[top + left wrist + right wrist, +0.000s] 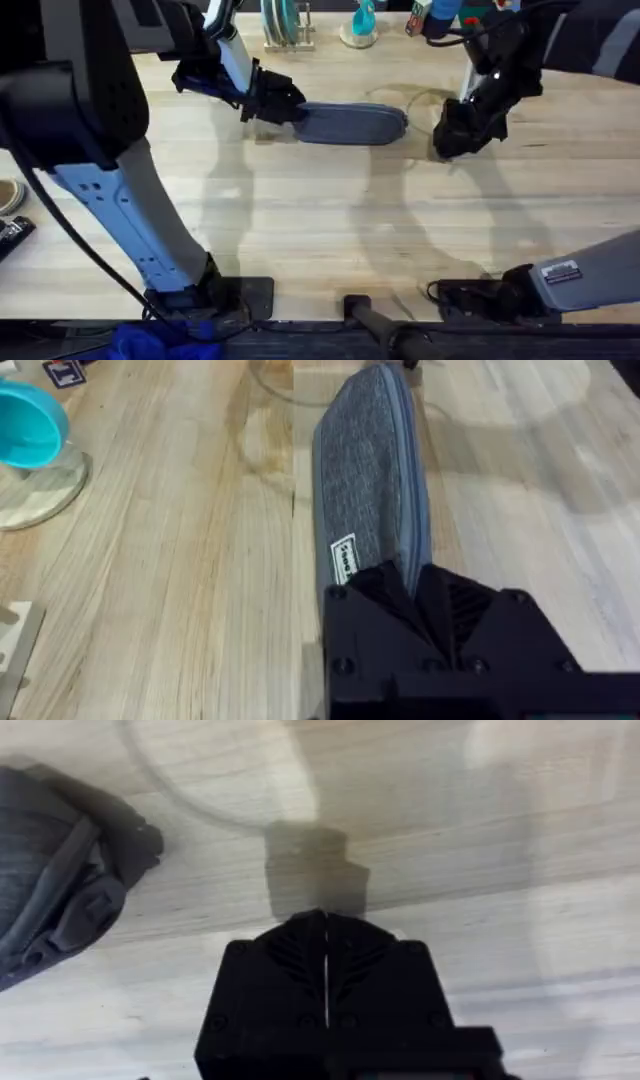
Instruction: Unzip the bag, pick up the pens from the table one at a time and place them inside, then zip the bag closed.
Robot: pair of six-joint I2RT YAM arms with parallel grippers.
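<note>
One bag (pixel 350 124), blue-grey, long and oval, zipped, lying flat near the table's (pixel 320 240) far edge, wide bare wood toward the near edge. Left gripper (pixel 290 112) clamped on its left end; right gripper (pixel 447 148) pressed shut on nothing, just beside its right end.

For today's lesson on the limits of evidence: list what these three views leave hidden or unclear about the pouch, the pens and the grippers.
- Pouch, left end: covered by the left gripper in the overhead view; its fingers hide it in the left wrist view.
- Zipper pull: too small overhead; blurred tab in the right wrist view.
- Pens: whether any are inside the pouch cannot be told.
- Right gripper: shut, apparently empty.
</note>
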